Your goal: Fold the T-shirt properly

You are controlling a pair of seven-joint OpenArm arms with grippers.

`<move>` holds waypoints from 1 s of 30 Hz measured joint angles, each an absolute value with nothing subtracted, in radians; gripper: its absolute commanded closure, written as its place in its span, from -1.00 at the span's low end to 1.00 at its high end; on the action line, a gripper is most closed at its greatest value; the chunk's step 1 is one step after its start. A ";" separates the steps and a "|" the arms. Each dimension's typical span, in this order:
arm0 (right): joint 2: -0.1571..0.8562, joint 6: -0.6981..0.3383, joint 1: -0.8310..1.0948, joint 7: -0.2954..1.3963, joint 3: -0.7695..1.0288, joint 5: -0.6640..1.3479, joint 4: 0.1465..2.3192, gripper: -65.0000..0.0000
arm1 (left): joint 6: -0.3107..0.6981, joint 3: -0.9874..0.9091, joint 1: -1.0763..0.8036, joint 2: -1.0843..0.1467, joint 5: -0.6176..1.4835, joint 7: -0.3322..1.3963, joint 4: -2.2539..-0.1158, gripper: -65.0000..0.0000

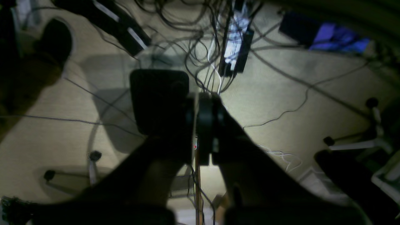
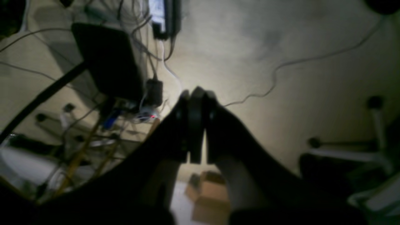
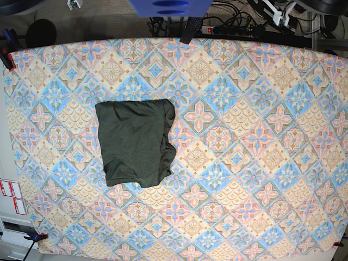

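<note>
Floor (image 1: 281, 93) fills the left wrist view, crossed by dark cables, with a power strip (image 1: 234, 47) at twelve o'clock; the left gripper (image 1: 204, 125) points at it with fingers pressed together, holding nothing. Right wrist view: the right gripper (image 2: 195, 122) is likewise pinched closed and empty, a cardboard box (image 2: 206, 193) at six o'clock. Base view: the T-shirt (image 3: 136, 141) lies folded into a rough rectangle on the patterned tablecloth (image 3: 261, 136), toward nine o'clock of centre, its right edge rumpled.
</note>
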State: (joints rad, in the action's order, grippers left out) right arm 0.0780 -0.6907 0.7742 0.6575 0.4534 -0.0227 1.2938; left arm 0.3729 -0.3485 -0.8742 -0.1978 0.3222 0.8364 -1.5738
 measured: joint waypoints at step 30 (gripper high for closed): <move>0.189 -0.605 0.303 -0.027 0.243 0.001 0.242 1.00 | 0.232 0.010 -0.440 -0.192 0.127 0.232 -0.649 1.00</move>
State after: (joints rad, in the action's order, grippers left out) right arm 0.1886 -0.6052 0.3031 -0.0265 0.2428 0.0010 0.2420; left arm 0.2321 0.0097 -0.4400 -0.1921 0.1272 0.2317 -0.6495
